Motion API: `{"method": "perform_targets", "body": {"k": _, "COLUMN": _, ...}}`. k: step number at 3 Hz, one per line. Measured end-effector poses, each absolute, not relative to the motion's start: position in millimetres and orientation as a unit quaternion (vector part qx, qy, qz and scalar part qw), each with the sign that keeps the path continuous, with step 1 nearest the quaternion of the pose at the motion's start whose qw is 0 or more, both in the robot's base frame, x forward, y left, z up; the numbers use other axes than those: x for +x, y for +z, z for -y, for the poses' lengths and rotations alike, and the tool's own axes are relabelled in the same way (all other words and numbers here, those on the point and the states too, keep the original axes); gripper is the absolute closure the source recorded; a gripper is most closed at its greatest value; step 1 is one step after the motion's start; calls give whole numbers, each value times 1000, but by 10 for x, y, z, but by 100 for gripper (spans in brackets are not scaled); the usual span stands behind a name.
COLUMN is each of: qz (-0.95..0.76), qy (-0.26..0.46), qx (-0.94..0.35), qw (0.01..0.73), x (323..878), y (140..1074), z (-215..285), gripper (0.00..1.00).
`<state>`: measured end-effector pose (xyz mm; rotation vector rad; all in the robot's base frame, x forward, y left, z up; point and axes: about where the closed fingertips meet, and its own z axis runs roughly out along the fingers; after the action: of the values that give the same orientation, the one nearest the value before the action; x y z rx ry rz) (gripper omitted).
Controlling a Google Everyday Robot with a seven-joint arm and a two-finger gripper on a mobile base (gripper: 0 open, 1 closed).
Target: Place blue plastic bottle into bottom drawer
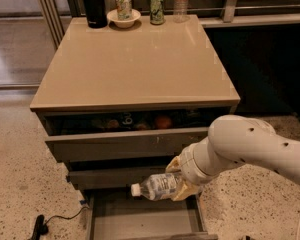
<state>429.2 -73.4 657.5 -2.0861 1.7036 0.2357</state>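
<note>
Now blue plastic bottle (159,186) horiz. in gripper (179,181) over bottom drawer (140,220).

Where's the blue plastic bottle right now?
Lower centre of the camera view: the blue plastic bottle is held sideways in the pincer, cap pointing left, above the open bottom drawer and just below the middle drawer front.

Two cans (123,6) (157,7); three bottles (94,4) (180,1) (157,186); three drawers (125,143) (115,177); gripper (181,180) at bottom drawer (140,220).
</note>
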Motion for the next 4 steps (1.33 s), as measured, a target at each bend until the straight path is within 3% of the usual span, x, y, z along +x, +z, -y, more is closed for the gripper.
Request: {"method": "perform_targets", "body": {"k": 4, "qz": -625, "qy": 96, "qx": -742, "qw": 224, "x": 4553, "y": 5677, "z": 766, "gripper": 100}}
